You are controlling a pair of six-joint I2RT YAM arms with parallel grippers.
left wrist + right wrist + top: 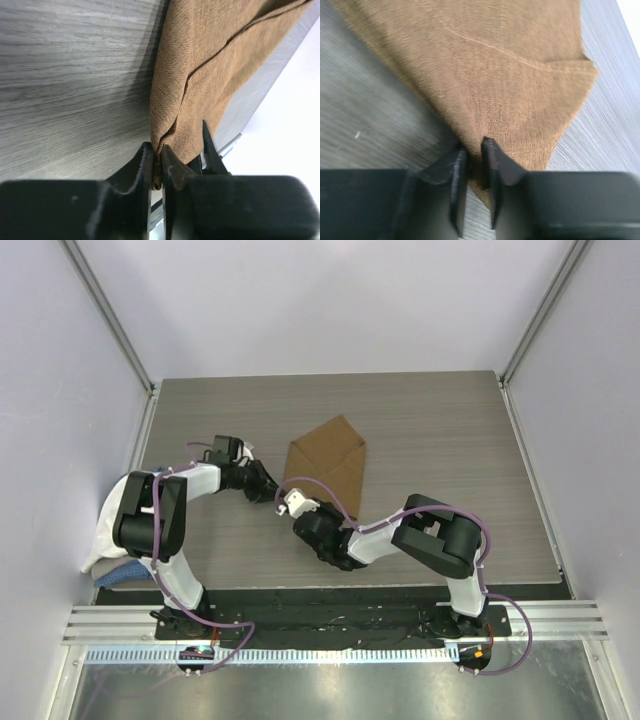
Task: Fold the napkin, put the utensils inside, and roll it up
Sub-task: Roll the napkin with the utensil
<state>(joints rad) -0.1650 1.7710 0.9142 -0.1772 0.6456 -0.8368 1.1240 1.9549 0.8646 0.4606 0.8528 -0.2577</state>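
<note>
The tan-brown napkin [330, 455] lies partly folded on the wooden table, with a crease across it. My left gripper [277, 489] is at the napkin's near-left corner. In the left wrist view it [156, 159] is shut on a thin edge of the napkin [200, 60], which rises away from the jaws. My right gripper [297, 503] is just beside it, at the middle of the napkin's near edge. In the right wrist view its fingers [473, 147] stand close together with a pinch of the napkin [495, 65] between them, and the cloth puckers toward them. The utensils are out of view.
A white cloth [103, 540] and a blue cloth [122, 575] are piled at the table's left edge, beside the left arm. Metal frame posts and pale walls bound the table [450, 440] on both sides. A black rail runs along the near edge.
</note>
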